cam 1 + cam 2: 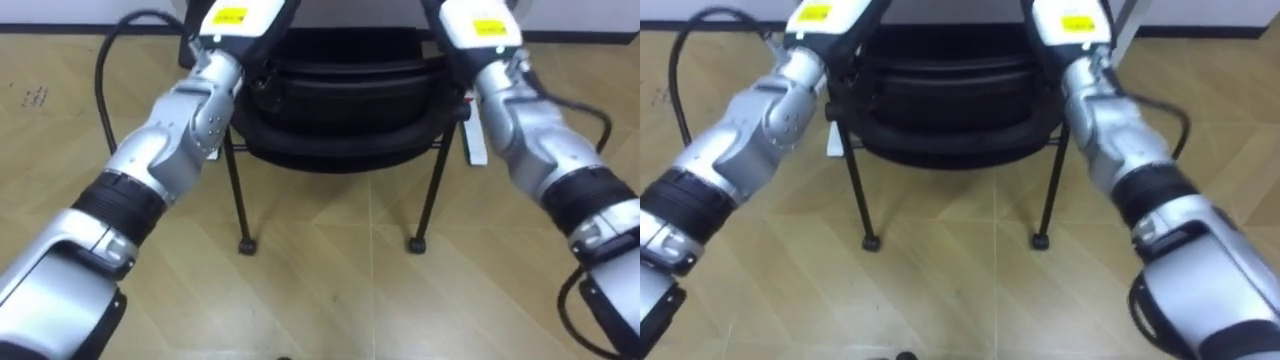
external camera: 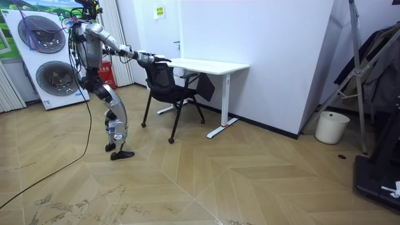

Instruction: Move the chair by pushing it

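Chair (image 1: pixel 340 110), black with thin metal legs, stands on the wood floor directly in front of the robot, its far side facing a white desk (image 2: pixel 206 64) by the wall. In the room view the robot stands behind the chair with its body upright and both arms stretched out level to the top of the backrest, a stance that looks set for shoving the chair toward the desk. The left hand (image 1: pixel 235 25) and the right hand (image 1: pixel 480 28) come in one at each side of the backrest, probably so that the push goes straight and the chair does not swing round.

The eye views cut both hands off at their upper edge, so it cannot be told whether the fingers curl over the backrest or lie flat against it. In the room view the hands are too small and dark against the chair to settle the matter. The chair's front legs are hidden below the seat in the eye views, and how far the seat already reaches under the desk is hard to judge.
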Available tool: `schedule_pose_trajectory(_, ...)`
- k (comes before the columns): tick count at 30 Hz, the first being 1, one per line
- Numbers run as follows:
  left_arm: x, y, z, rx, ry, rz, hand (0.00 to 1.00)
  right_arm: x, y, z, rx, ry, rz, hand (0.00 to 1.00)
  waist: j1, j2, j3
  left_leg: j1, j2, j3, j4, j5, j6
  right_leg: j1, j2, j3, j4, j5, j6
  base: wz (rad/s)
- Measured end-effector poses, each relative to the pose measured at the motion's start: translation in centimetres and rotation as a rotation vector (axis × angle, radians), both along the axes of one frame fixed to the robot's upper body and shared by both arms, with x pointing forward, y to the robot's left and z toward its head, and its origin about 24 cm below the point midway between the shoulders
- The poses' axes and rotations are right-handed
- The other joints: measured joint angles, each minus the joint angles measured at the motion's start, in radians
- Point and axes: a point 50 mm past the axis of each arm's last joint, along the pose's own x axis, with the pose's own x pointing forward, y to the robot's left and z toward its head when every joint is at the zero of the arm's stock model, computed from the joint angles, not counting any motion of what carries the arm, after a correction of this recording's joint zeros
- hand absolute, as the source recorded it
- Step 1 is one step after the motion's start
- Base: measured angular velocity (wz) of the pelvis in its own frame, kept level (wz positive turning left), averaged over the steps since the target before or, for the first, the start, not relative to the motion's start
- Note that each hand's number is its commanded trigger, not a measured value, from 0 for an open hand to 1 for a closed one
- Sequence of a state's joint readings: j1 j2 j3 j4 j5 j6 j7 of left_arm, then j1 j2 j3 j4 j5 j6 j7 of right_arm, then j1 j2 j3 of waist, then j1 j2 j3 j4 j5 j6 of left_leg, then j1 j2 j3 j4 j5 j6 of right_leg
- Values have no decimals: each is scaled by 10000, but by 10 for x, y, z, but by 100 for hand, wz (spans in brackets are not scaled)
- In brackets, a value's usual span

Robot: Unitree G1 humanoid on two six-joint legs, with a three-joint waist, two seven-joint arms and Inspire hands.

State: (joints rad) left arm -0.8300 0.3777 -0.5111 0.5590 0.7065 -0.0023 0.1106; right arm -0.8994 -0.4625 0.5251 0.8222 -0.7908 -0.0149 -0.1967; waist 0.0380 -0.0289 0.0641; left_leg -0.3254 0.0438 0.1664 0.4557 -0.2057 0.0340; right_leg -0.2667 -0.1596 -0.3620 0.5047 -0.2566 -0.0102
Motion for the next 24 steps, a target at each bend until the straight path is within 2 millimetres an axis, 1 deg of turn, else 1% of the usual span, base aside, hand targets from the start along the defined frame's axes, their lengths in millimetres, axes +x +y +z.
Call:
schedule_pose_trajectory(1,0,-1,4,156,-51,-183,0,-1,-7,8,-337,-26,21,0,-12,-10,-3,205,-43,-168,-253,87,-29,205,103,46,-225,137,49,23)
schedule_pose_trajectory(2,-2,-1,9,198,-222,-293,0,-1,-14,11,-783,218,-112,0,-6,-43,-22,432,-57,-287,-543,196,-52,376,150,63,-361,242,103,23)
schedule_pose_trajectory(4,-3,-1,23,484,-566,-520,0,-3,-18,14,-1183,533,-15,0,40,-44,-23,708,-78,-419,-844,272,-99,504,194,97,-374,313,101,11)
schedule_pose_trajectory(5,-4,2,36,731,-1011,-550,0,-4,-17,19,-1526,570,184,0,88,-44,-24,832,-127,-1001,-970,349,-173,219,164,106,90,379,102,0)
schedule_pose_trajectory(6,-5,3,48,822,-1453,-576,0,-5,-14,25,-1740,496,425,0,156,-46,-26,853,-118,-1528,-1008,374,-218,-85,198,256,303,325,123,-42)
schedule_pose_trajectory(7,-11,11,83,1171,-2681,-599,0,-10,-5,44,-2091,-16,1155,0,320,-79,-44,763,-46,-2295,-1028,438,-334,-612,562,837,-821,650,-191,-55)
schedule_pose_trajectory(8,-13,25,120,1299,-3840,-219,0,-16,8,74,-1983,-1047,1994,0,1,-81,-45,731,-42,-2721,-1029,381,-496,-1034,729,1170,-2129,1594,-302,-18)
schedule_pose_trajectory(9,-10,34,148,780,-4494,188,0,-16,14,102,-1212,-2105,2353,0,-436,-161,-73,1073,-204,-2873,-1104,9,-759,-1043,309,1054,-2409,3342,-318,26)
schedule_pose_trajectory(10,-8,33,153,147,-4641,244,0,-15,14,110,-639,-2463,2339,0,-525,-123,-129,1345,-114,-2704,-1175,-83,-796,-887,304,1046,-2043,3110,-272,7)
schedule_pose_trajectory(11,-7,32,157,-633,-4900,87,0,-10,11,127,259,-2937,2115,0,-355,-38,-192,1911,121,-1785,-1468,60,-823,-604,393,885,-1758,3097,-258,-31)
schedule_pose_trajectory(12,-10,31,162,-853,-5190,-250,0,-11,3,144,739,-3364,1838,0,-351,-30,-425,2203,194,-1077,-1735,237,-745,-293,463,892,-1973,2984,-167,-34)
schedule_pose_trajectory(13,-12,30,166,-835,-5418,-387,0,-13,-5,154,881,-3650,1675,0,-360,-33,-580,2270,208,-907,-1864,238,-744,-204,488,933,-2088,2859,-140,3)
schedule_pose_trajectory(14,-19,30,178,-907,-6031,-573,0,-22,-22,178,993,-4401,1276,0,-273,-67,-672,2489,165,-864,-2142,234,-764,-100,518,1099,-2144,2689,-317,12)
schedule_pose_trajectory(15,-23,31,183,-1042,-6316,-614,0,-27,-30,188,973,-4760,1075,0,-227,-61,-684,2624,149,-859,-2235,270,-792,-37,527,1125,-2151,2677,-324,7)
schedule_pose_trajectory(16,-29,40,193,-1020,-6803,-520,0,-35,-41,201,903,-5383,781,0,-199,-83,-704,2865,143,-851,-2351,302,-790,125,579,1159,-2186,2659,-323,0)
schedule_pose_trajectory(17,-35,55,203,-842,-7127,-223,0,-42,-49,210,854,-5802,635,0,-276,-109,-735,2991,145,-831,-2349,302,-790,311,646,1167,-2281,2653,-316,0)
schedule_pose_trajectory(18,-39,63,208,-788,-7296,-44,0,-47,-53,216,807,-6011,583,0,-335,-109,-740,3014,145,-828,-2352,302,-789,391,652,1161,-2337,2644,-297,9)
schedule_pose_trajectory(19,-48,78,221,-732,-7767,371,0,-59,-63,230,760,-6549,425,0,-406,-105,-794,3034,142,-771,-2445,299,-782,484,661,1146,-2446,2560,-119,11)
schedule_pose_trajectory(20,-59,92,234,-655,-8318,783,0,-72,-72,245,762,-7243,240,0,-418,-94,-845,3092,148,-742,-2541,307,-764,599,727,1157,-2642,2632,-78,11)
schedule_pose_trajectory(21,-64,99,240,-582,-8633,966,0,-79,-77,253,732,-7650,133,0,-424,-91,-849,3128,150,-743,-2572,317,-749,665,754,1175,-2710,2659,-75,7)
schedule_pose_trajectory(22,-77,111,252,-443,-9191,1329,0,-94,-87,267,674,-8428,-122,0,-411,-71,-866,3188,156,-741,-2589,313,-737,781,768,1154,-2796,2675,-49,11)
schedule_pose_trajectory(23,-90,125,265,-324,-9752,1708,0,-111,-97,281,699,-9221,-358,0,-429,-46,-903,3206,170,-740,-2589,302,-722,851,796,1157,-2884,2692,-23,11)
schedule_pose_trajectory(24,-98,131,271,-328,-10024,1888,0,-119,-102,288,756,-9607,-455,0,-438,-31,-921,3212,170,-740,-2588,298,-717,870,796,1155,-2890,2685,-12,10)
